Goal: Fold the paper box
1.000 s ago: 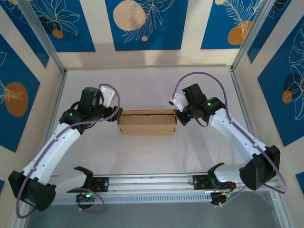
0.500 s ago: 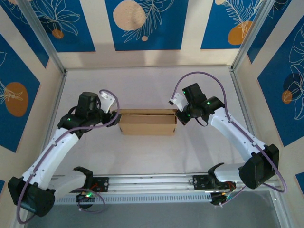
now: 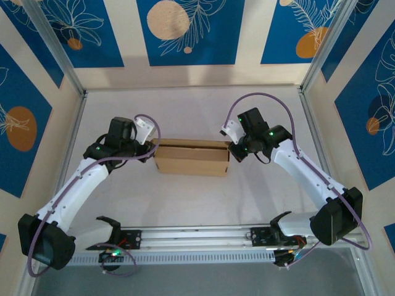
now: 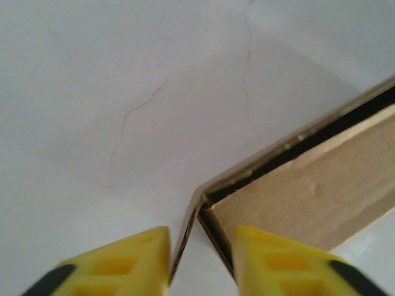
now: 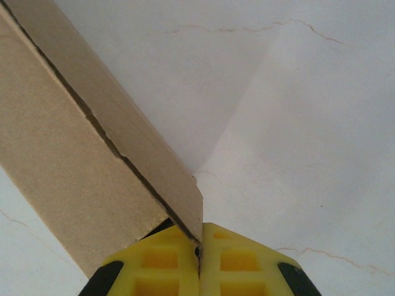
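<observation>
The box (image 3: 191, 159) lies in the middle of the counter (image 3: 185, 111). The right gripper (image 5: 199, 242) has its jaws pinched on the box's right corner. The left gripper (image 4: 200, 250) has narrow jaws around the left end wall. Whether they squeeze it cannot be told.

You have open surface (image 3: 191, 114) behind the paper box (image 3: 191, 161), right up to the back wall (image 3: 191, 75). Another bare stretch runs in front of it down to the rail (image 3: 197, 234) at the near edge. The box lies across the middle, barring the straight line between the arms. Both its ends are taken: the left jaws straddle the left corner's wall, and the right jaws pinch the right corner. The left arm (image 3: 74, 188) and right arm (image 3: 308, 176) bow outward, leaving only narrow lanes beside the left wall (image 3: 31, 160) and right wall (image 3: 364, 135).
</observation>
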### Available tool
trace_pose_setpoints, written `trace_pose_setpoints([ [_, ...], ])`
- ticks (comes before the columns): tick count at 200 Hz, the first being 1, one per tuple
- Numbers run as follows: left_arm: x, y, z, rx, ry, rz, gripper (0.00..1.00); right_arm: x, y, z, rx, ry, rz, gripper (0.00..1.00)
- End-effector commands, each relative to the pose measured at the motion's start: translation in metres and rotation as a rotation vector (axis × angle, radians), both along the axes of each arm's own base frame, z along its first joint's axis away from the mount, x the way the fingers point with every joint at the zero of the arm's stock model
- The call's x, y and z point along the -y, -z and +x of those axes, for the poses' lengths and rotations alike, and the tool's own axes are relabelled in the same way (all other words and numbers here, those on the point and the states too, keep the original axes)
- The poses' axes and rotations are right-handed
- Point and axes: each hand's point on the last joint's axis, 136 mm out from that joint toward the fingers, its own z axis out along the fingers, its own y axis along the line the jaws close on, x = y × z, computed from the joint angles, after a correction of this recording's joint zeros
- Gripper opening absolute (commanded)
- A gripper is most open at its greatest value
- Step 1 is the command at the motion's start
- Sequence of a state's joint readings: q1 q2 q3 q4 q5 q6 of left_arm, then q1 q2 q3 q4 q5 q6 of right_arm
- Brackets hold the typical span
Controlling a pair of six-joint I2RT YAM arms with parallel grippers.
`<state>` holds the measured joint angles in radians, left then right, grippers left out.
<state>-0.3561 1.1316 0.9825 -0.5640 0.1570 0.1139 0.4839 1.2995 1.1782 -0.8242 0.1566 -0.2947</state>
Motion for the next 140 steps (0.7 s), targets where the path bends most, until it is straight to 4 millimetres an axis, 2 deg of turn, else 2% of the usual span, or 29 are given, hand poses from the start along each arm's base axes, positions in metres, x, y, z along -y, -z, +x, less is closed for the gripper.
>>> trace_pose_setpoints([
  [1, 0.006, -0.012, 0.002, 0.008, 0.015, -0.047, 0.19, -0.009, -0.012, 0.004, 0.003, -0.001, 0.047, 0.00],
  [20, 0.010, -0.012, 0.000, -0.011, 0.022, -0.077, 0.08, -0.012, -0.013, 0.004, -0.011, 0.001, 0.052, 0.00],
  [46, 0.017, -0.015, -0.003, -0.031, 0.023, -0.130, 0.02, -0.015, -0.015, 0.006, -0.016, 0.011, 0.059, 0.00],
  [140, 0.030, -0.008, -0.010, -0.099, -0.005, -0.253, 0.00, -0.025, -0.021, 0.009, -0.082, 0.183, 0.139, 0.00],
])
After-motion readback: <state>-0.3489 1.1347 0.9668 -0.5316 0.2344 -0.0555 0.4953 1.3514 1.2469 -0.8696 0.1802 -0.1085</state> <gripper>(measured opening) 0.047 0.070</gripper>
